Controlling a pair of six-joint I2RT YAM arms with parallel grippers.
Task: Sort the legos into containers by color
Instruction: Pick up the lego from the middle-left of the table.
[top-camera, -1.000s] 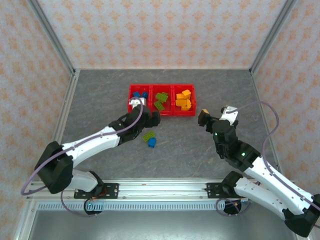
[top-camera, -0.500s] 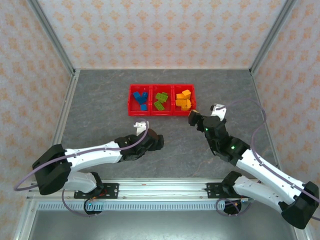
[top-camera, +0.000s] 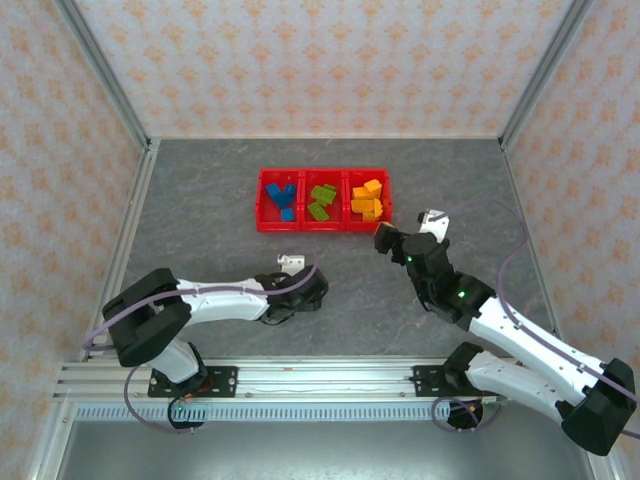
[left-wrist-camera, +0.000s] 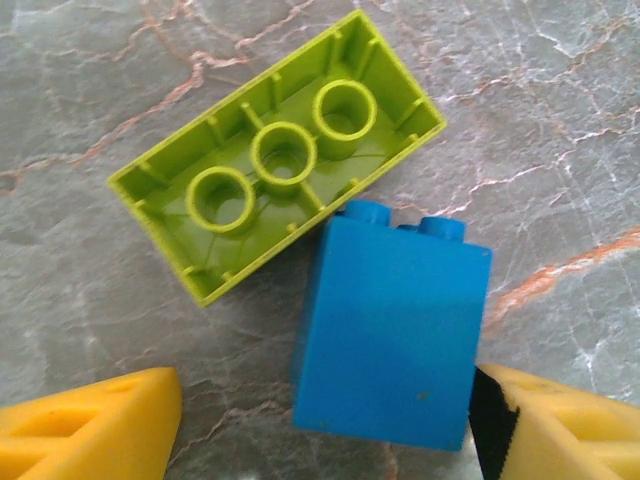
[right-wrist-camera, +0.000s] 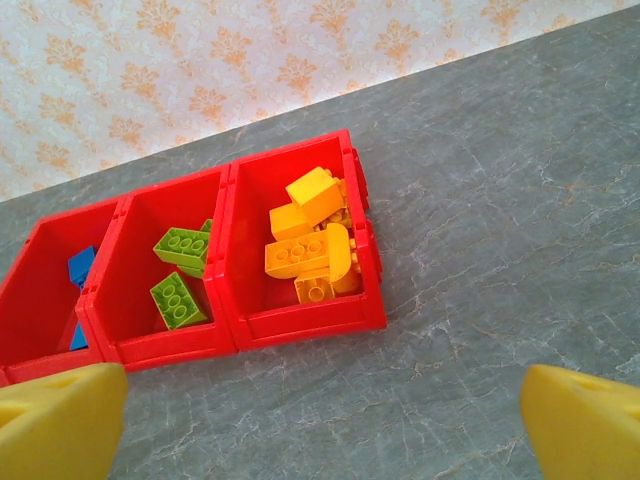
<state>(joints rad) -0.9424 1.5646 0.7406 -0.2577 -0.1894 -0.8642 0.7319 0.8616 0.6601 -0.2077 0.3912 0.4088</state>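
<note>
Two bricks (left-wrist-camera: 275, 170) remain outside bins (top-camera: 322, 228); left tool (left-wrist-camera: 325, 425), back from them, spread, straddles blue brick (left-wrist-camera: 390, 320); right tool (right-wrist-camera: 320, 420) spread too.

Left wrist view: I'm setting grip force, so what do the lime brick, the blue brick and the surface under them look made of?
Lime green rectangular brick: moulded hard plastic, slightly glossy; hollow underside with three tubes and thin ribs. Blue blocky brick: likely the same plastic, smooth, soft sheen. Grey veined tabletop: matte, stone-patterned; printed mat or laminate, unclear.
</note>
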